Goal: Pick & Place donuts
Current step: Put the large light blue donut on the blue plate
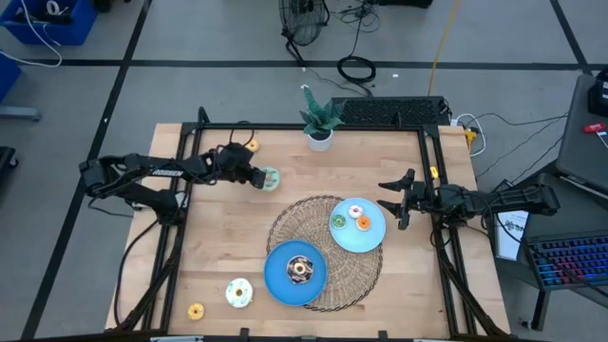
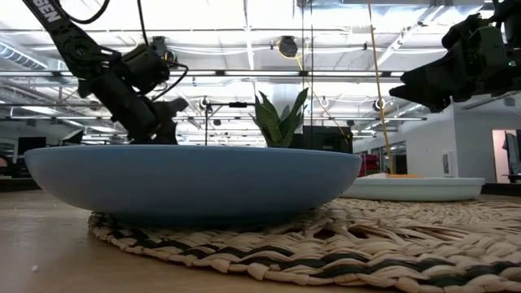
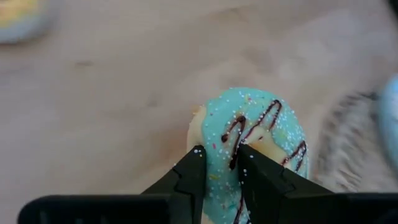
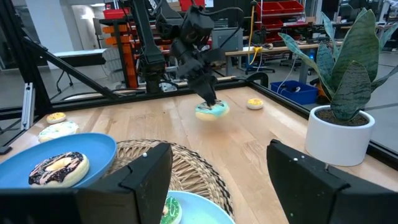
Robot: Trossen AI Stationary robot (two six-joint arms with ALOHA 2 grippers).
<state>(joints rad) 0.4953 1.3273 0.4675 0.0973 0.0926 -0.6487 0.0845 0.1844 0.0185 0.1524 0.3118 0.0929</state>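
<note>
Teal donut [image 3: 252,146] pinched in left end effector [image 3: 221,171], above table [image 1: 218,237].

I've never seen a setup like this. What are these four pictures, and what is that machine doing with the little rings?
These are four cameras on one table robot with two dark arms. One looks down from above, one sits at table height, and one rides on each wrist.

On the wooden table lie a woven mat, two blue plates, a potted plant and toy donuts. The near plate holds a chocolate donut; the far plate holds a green one, a white one and an orange one.

The left gripper pinches a teal donut just above the table. The right gripper waits open beside the far plate. Three more donuts lie loose on the table.
</note>
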